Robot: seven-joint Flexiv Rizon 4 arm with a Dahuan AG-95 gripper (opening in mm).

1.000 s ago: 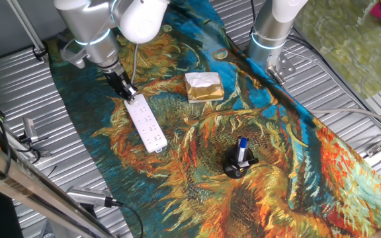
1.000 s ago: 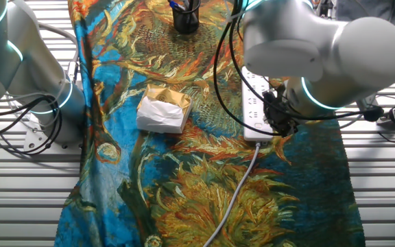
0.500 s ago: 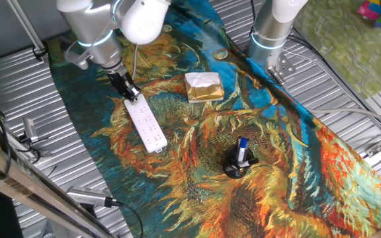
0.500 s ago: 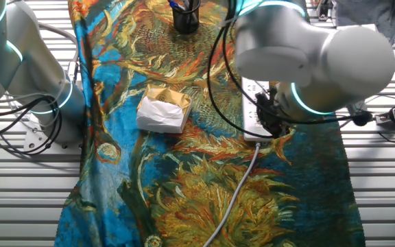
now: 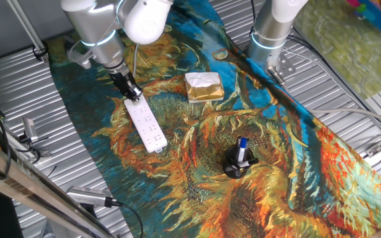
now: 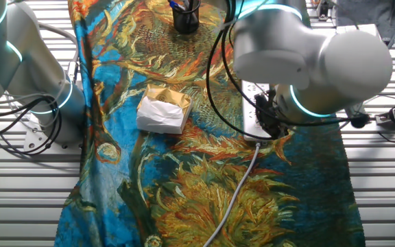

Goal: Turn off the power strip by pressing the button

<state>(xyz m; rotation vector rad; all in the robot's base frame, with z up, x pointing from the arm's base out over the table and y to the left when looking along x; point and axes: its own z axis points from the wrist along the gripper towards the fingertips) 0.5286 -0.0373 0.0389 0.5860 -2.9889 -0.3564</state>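
The white power strip (image 5: 147, 125) lies on the patterned cloth at the left. Its corded end points up toward the arm. It also shows in the other fixed view (image 6: 252, 113), with its white cord (image 6: 235, 192) running down the cloth. My gripper (image 5: 132, 94) points down onto the corded end of the strip, its dark fingers (image 6: 269, 123) right over it. The button is hidden under the fingers. No view shows a gap between the fingertips.
A gold-wrapped block (image 5: 204, 86) sits right of the strip, also seen in the other fixed view (image 6: 163, 110). A black cup with pens (image 5: 239, 162) stands nearer the front. A second arm's base (image 5: 270, 36) stands at the back. Metal slats surround the cloth.
The arm has stayed almost in place over the strip's corded end. The strip has not moved.
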